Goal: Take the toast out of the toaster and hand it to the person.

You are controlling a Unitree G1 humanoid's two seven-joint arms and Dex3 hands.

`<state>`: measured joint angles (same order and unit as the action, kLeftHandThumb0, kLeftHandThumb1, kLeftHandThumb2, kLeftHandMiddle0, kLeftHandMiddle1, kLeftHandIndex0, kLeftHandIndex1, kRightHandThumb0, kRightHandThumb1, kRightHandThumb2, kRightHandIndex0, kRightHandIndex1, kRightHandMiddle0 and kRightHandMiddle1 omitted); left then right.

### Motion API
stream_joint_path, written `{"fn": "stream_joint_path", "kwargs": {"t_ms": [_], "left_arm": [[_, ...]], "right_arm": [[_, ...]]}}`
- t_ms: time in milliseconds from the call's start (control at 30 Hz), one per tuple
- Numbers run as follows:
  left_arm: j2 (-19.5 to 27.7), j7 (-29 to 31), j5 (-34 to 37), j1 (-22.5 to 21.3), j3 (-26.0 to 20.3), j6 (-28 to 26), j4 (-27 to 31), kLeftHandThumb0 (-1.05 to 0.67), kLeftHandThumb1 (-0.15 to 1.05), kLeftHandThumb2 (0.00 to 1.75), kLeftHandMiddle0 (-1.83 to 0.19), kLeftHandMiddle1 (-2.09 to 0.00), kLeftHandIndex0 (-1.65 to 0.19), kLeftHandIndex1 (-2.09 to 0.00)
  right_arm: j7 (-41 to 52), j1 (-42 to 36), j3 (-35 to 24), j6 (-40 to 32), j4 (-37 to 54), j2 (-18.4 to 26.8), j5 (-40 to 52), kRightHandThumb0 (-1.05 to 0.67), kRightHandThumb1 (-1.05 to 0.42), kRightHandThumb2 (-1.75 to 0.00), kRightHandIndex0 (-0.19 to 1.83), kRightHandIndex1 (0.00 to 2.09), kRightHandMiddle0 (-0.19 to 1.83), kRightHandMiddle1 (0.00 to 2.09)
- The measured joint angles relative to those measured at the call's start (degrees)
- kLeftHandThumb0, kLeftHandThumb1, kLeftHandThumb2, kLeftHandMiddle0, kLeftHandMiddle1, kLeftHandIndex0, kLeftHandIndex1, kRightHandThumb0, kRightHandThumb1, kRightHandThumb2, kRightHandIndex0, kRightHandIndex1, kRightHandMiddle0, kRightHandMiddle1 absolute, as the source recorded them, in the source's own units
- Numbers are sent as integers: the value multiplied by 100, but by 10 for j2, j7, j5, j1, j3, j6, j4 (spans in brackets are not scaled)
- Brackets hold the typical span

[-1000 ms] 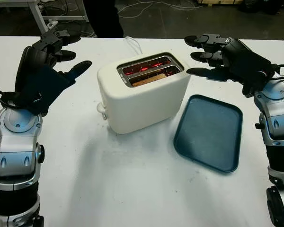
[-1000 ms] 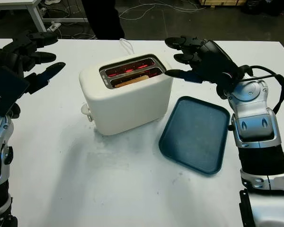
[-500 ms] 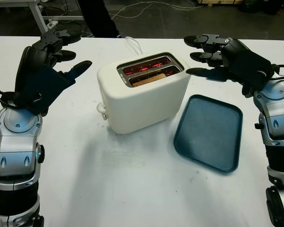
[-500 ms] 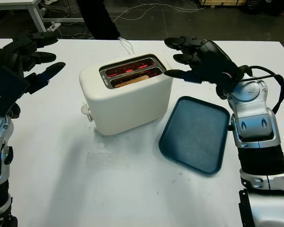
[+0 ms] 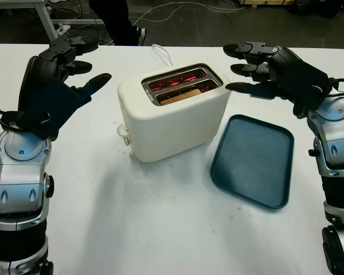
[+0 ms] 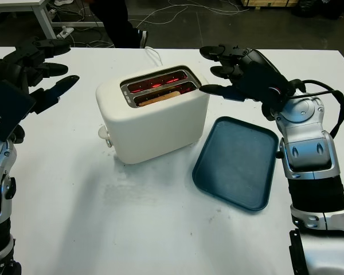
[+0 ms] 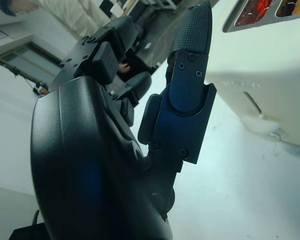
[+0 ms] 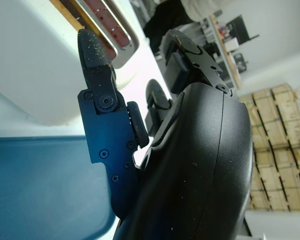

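A cream toaster [image 5: 172, 117] stands mid-table with its two slots glowing red. A slice of toast [image 5: 180, 95] sits low in the nearer slot. My left hand [image 5: 74, 60] is open, raised to the left of the toaster and apart from it. My right hand [image 5: 249, 67] is open, held just off the toaster's right top corner without touching it. A person's dark legs [image 5: 112, 17] stand beyond the table's far edge.
A dark blue tray [image 5: 253, 160] lies flat to the right of the toaster. The toaster's white cord [image 5: 162, 53] runs off toward the far edge. Bare white tabletop [image 5: 160, 223] stretches in front of the toaster.
The person behind the table has shifted to the left. Both hands and the toaster stay where they were.
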<state>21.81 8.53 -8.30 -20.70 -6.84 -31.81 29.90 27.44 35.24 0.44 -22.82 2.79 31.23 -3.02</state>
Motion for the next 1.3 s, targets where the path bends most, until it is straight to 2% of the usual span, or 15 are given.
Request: {"fn": "stream_joint_path", "kwargs": {"t_ms": [1300], "left_arm": [[-1,0,0,0,-1,0,0,-71,92,14,-26,-86,-40,-46]], "right_arm": [[-1,0,2,3,0,0,-6,-61,-91,0,44,5,43,1]]}}
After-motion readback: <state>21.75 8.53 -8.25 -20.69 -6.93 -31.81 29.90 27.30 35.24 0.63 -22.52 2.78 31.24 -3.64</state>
